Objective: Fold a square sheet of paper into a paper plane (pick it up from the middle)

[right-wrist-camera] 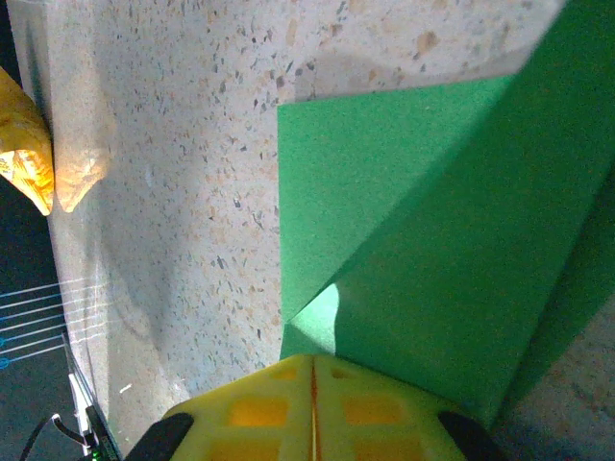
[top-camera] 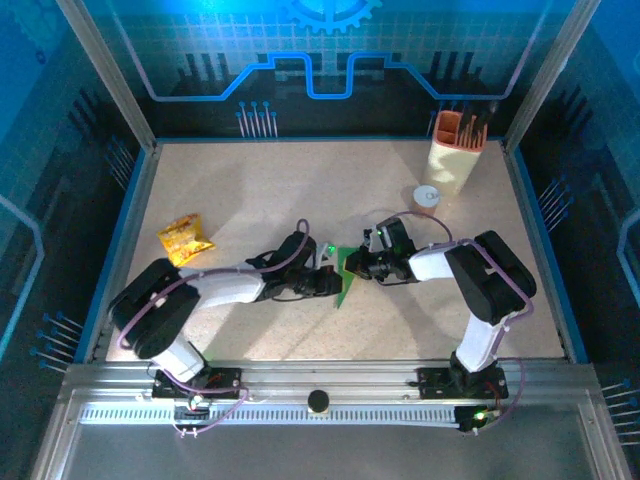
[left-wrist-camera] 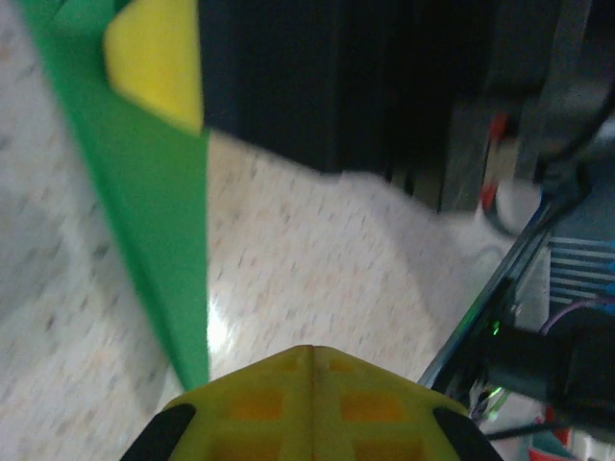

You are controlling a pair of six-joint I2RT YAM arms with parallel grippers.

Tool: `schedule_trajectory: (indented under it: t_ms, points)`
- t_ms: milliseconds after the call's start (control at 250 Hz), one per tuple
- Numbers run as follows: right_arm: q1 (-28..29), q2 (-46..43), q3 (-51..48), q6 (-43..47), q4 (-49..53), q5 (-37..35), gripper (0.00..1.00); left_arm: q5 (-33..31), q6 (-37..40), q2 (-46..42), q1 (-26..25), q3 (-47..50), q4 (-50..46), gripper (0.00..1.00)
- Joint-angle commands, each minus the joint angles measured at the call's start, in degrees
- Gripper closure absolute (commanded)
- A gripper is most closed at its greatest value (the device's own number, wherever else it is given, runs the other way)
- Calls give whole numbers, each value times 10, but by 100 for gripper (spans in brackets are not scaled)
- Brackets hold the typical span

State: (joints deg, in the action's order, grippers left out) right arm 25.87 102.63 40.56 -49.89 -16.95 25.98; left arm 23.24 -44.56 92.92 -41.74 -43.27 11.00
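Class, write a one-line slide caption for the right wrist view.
Right hand pinching folded green paper over the speckled table, snack packet at left.

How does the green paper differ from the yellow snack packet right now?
The green paper is smooth, with sharp folds; the snack packet is crinkled and yellow-orange. The paper sits centrally with the right claw shut on it; the packet lies apart to the left, untouched. Only the paper is thin.
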Motion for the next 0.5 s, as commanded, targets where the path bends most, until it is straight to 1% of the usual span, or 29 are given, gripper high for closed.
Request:
schedule_trajectory:
  t_ms: [0,84,188,320,495]
  points:
    - [3,10,-18,10,62,-45,89,25,-31,48,3,-42,38,94]
    - [4,10,-17,9,61,-45,89,26,-26,80,3,-72,19,95]
    - [5,10,-18,9,61,-47,89,24,-24,114,3,-81,7,95]
    - [5,11,-19,8,63,-47,89,21,-33,140,-1,-56,17,97]
    - [5,12,-18,10,65,-49,89,3,-30,146,-26,-23,2,99]
